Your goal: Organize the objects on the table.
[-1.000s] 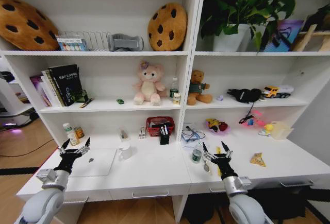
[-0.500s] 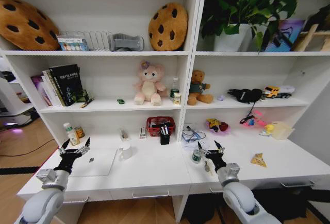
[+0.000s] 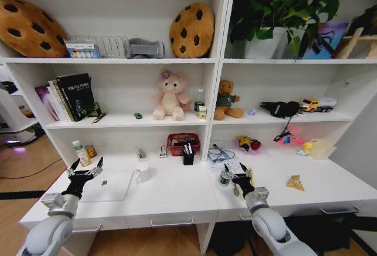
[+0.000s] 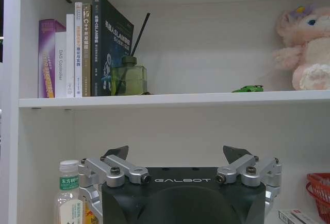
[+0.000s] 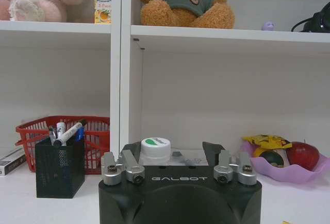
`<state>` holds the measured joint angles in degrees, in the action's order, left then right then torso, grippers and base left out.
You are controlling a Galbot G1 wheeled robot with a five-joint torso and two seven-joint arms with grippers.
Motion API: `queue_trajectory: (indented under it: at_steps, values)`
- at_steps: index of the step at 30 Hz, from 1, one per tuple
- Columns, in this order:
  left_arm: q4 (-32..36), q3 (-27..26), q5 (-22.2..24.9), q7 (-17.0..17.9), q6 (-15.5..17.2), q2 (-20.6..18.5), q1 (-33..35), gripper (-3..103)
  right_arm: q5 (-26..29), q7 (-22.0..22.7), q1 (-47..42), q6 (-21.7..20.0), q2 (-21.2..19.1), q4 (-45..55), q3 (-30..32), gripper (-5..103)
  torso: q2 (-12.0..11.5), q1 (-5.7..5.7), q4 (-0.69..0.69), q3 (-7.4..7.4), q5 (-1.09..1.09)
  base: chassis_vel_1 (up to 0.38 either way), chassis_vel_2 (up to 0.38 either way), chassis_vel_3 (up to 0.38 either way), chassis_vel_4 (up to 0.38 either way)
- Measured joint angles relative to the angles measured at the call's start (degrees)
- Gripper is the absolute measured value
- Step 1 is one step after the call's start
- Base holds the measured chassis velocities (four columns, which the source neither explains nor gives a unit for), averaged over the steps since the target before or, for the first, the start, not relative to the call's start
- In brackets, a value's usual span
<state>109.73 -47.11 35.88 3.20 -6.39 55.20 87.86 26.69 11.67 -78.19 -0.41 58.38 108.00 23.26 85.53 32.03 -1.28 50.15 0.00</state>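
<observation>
One gripper, the right gripper (image 3: 240,173), jaws spread, has been advanced toward the small white-capped bottle (image 3: 224,178) near the desk (image 3: 171,200) front edge; a grasp seems intended.

- The head view looks forward and down from above on the table (image 3: 177,200) and the shelves behind it
- The left wrist view faces level and close at the books on the shelf
- The right wrist view faces level and close at the teddy bear (image 5: 188,2); the books and the bear stand in the head view too
</observation>
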Motion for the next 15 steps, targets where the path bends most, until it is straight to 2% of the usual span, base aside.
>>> queue_trajectory:
  at_steps: [1, 3, 4, 6, 10, 13, 15]
  values:
    - [0.00, 0.00, 0.00, 0.00, 0.00, 0.00, 0.00, 100, 0.07, 0.01, -0.12, 0.01, 0.12, -0.03, -0.02, 62, 0.00, 0.00, 0.00, 0.00, 0.00, 0.000, 0.000, 0.000, 0.000]
    - [0.00, 0.00, 0.00, 0.00, 0.00, 0.00, 0.00, 100, 0.05, 0.02, -0.29, 0.19, 0.32, -0.16, -0.05, 62, 0.00, 0.00, 0.00, 0.00, 0.00, 0.000, 0.000, 0.000, 0.000]
    - [0.00, 0.00, 0.00, 0.00, 0.00, 0.00, 0.00, 100, 0.10, 0.07, -0.43, 0.30, 0.48, -0.25, -0.11, 51, 0.00, 0.00, 0.00, 0.00, 0.00, 0.000, 0.000, 0.000, 0.000]
    - [0.00, 0.00, 0.00, 0.00, 0.00, 0.00, 0.00, 100, 0.10, 0.07, -0.46, 0.36, 0.53, -0.29, -0.13, 51, 0.00, 0.00, 0.00, 0.00, 0.00, 0.000, 0.000, 0.000, 0.000]
    - [0.00, 0.00, 0.00, 0.00, 0.00, 0.00, 0.00, 100, 0.16, 0.10, -0.69, 0.90, 0.56, -0.39, -0.08, 30, 0.00, 0.00, 0.00, 0.00, 0.00, 0.000, 0.000, 0.000, 0.000]
    - [0.00, 0.00, 0.00, 0.00, 0.00, 0.00, 0.00, 100, 0.16, 0.09, -1.44, 1.64, 0.52, 0.16, 0.31, 26, 0.00, 0.00, 0.00, 0.00, 0.00, 0.000, 0.000, 0.000, 0.000]
    - [0.00, 0.00, 0.00, 0.00, 0.00, 0.00, 0.00, 100, -0.46, 1.31, -5.64, 3.12, 0.48, 4.90, 2.05, 26, 0.00, 0.00, 0.00, 0.00, 0.00, 0.000, 0.000, 0.000, 0.000]
